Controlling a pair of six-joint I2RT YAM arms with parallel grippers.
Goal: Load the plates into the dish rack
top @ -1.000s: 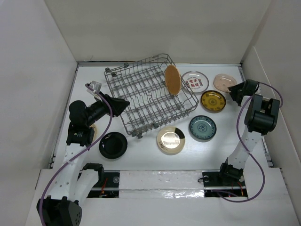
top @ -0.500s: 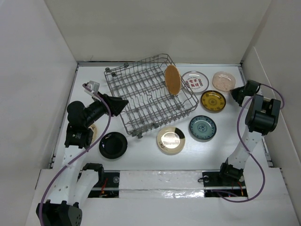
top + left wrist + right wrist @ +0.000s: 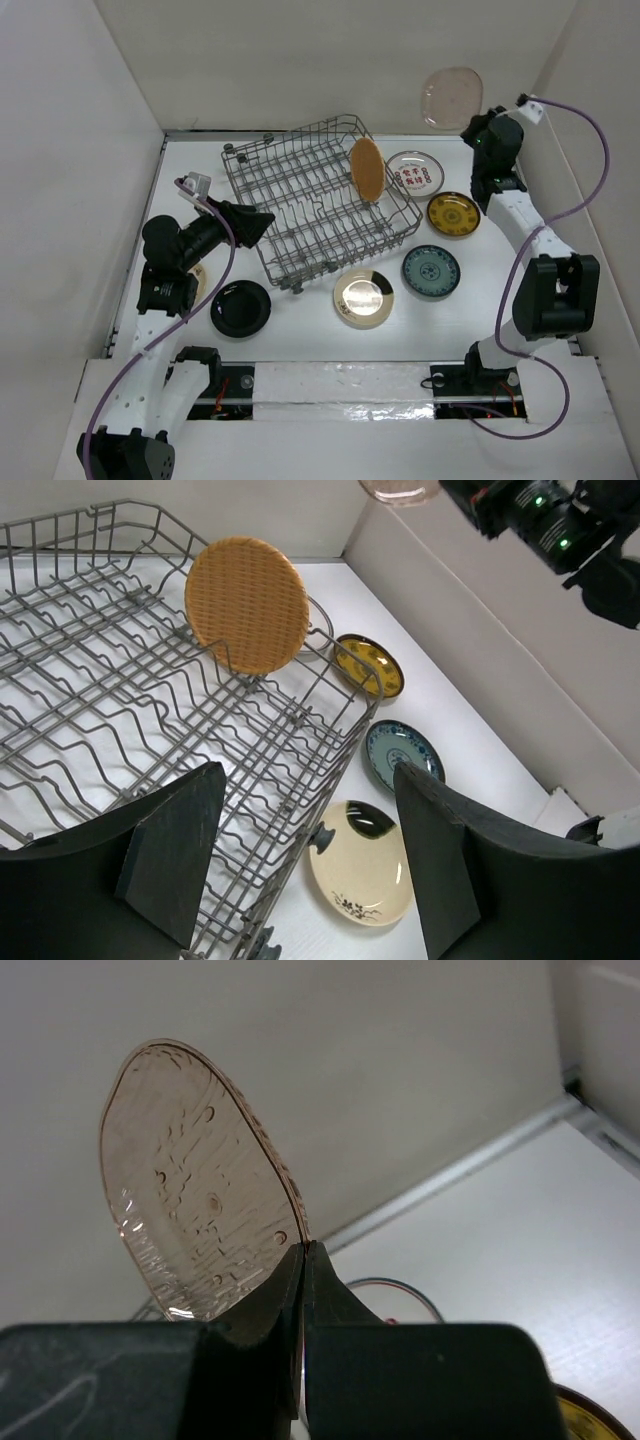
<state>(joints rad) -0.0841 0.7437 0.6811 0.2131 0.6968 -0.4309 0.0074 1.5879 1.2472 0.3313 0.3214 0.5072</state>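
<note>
Above table (image 3: 300,335), right gripper (image 3: 303,1252) on pink plate (image 3: 190,1200)

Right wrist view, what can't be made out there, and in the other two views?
Right wrist: the right hand hides most of the white plate; the yellow plate is cut by the corner.
Left wrist: the pink plate is cut by the top edge.
Top: the left arm covers a pale object.
</note>
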